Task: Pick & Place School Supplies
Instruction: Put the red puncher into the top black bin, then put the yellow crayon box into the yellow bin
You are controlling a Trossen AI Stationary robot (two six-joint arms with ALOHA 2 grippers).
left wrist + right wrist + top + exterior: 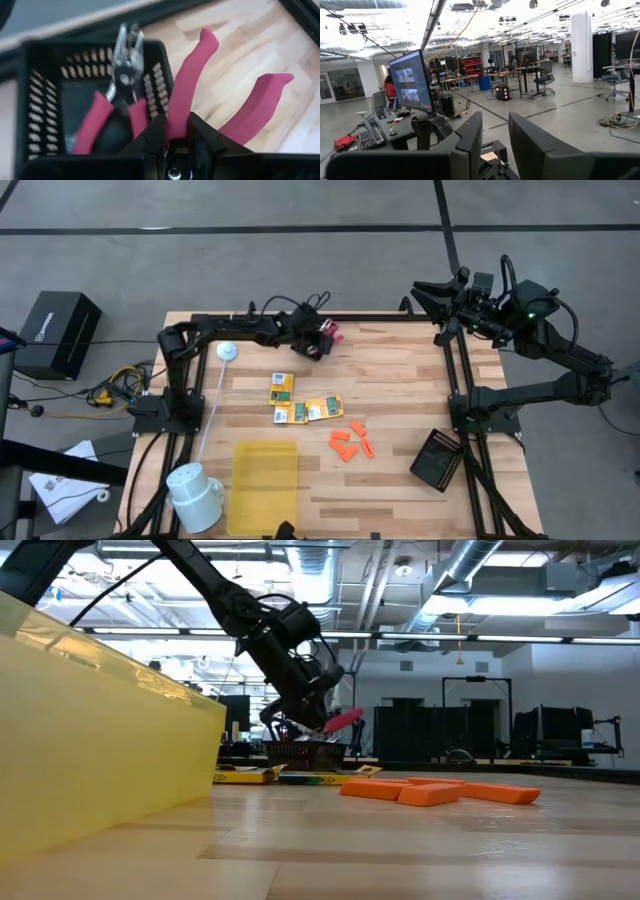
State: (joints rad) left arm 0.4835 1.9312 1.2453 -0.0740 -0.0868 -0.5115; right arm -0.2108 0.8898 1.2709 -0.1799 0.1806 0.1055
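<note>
The left gripper (167, 145) has its jaws closed on one pink handle of the pliers-like tool (187, 85), holding it over the black basket (42, 107) at the worktop's (400, 370) far edge, presumably to drop it in (a second pink-handled tool (117, 100) already lies inside). The right gripper (495, 145) waits raised beyond the worktop, jaws partly open and empty

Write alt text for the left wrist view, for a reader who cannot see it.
The left hand is shut on one pink handle of a plier-like tool, holding it over a black slotted basket at the edge of the wooden table. A second pink-handled tool already sits inside the basket, metal tip up.
</note>
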